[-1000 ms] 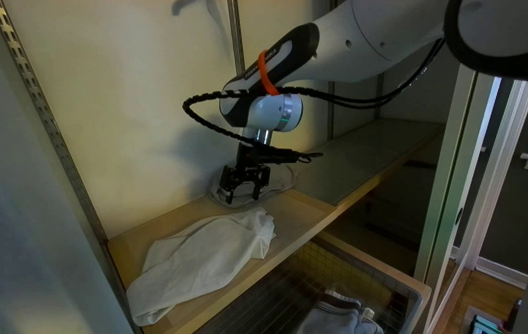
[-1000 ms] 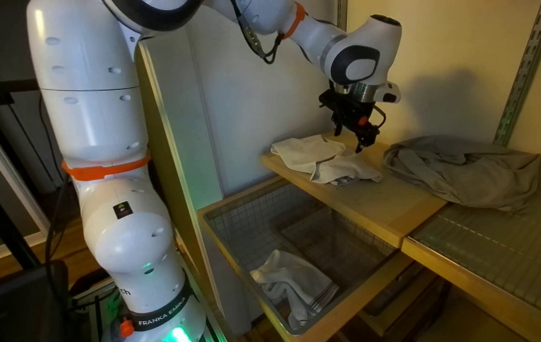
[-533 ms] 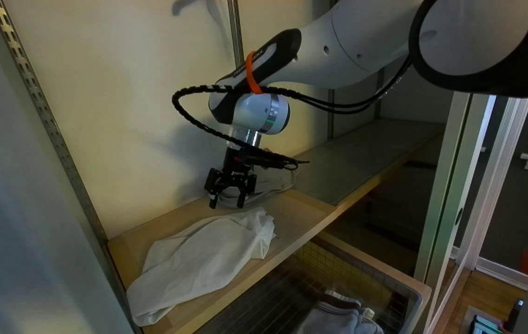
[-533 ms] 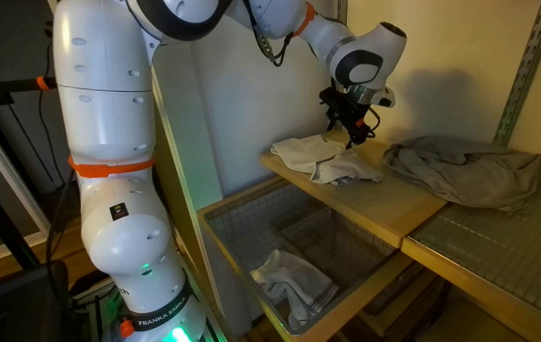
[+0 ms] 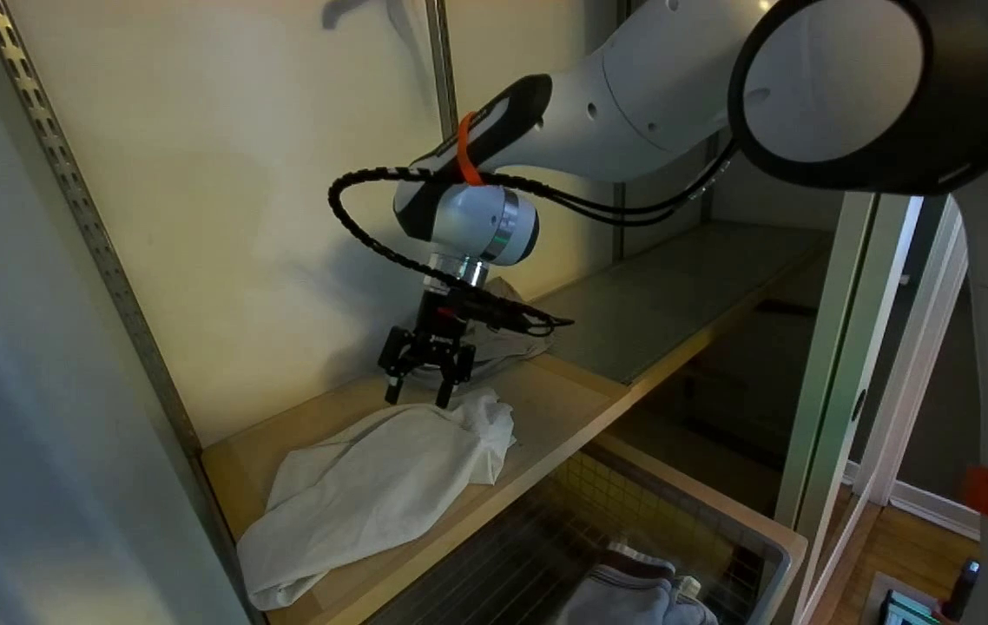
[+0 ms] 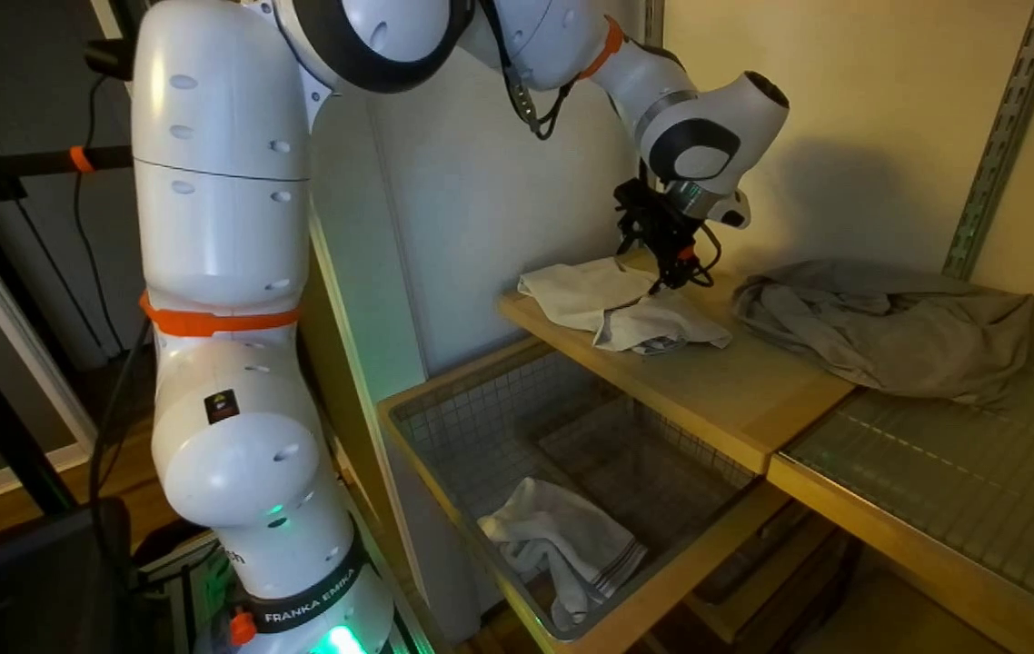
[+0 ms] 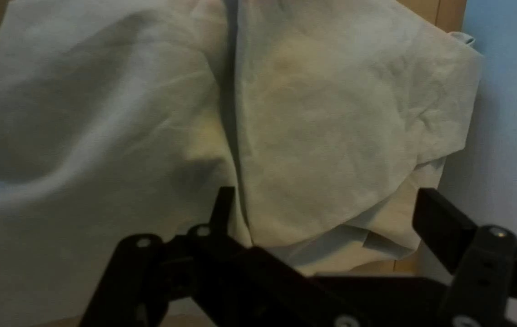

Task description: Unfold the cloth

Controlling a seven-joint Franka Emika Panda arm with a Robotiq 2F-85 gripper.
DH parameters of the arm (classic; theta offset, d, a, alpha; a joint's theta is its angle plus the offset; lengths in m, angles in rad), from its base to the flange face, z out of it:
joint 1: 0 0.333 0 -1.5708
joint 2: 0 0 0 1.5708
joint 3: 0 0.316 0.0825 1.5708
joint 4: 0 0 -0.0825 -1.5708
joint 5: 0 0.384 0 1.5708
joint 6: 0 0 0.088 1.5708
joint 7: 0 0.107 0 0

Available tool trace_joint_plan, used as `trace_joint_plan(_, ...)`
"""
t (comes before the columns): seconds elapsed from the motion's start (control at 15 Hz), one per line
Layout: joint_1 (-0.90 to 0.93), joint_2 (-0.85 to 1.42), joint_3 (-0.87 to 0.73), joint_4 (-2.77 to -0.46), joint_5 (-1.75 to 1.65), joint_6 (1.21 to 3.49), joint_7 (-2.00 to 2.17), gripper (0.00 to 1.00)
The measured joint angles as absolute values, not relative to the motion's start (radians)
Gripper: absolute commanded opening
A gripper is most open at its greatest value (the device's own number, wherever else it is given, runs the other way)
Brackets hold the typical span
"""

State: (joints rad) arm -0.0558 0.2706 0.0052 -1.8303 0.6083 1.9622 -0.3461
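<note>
1. Shows a white cloth (image 5: 381, 486), rumpled and folded over itself, lying on a wooden shelf (image 5: 563, 401).
2. Shows a black gripper (image 5: 418, 395) close to an edge of the cloth, with jaws spread wide and nothing held; cannot tell whether touching the fabric.
3. Looks to be at the approach step, with grasping and unfolding not yet done.
4. Probably calls next for lowering to a fold, pinching one layer only, then drawing it outward.

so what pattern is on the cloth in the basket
Dark stripes on the pale cloth, clearest in an exterior view.
</note>
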Motion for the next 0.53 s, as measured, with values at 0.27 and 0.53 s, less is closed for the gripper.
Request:
trace_joint_plan(0.27, -0.069, 0.294, 0.015, -1.823, 0.66, 1.95, -0.367, 1.0)
trace_joint_plan(0.53, -0.073, 0.31, 0.022, -1.815, 0.689, 1.934, -0.381, 1.0)
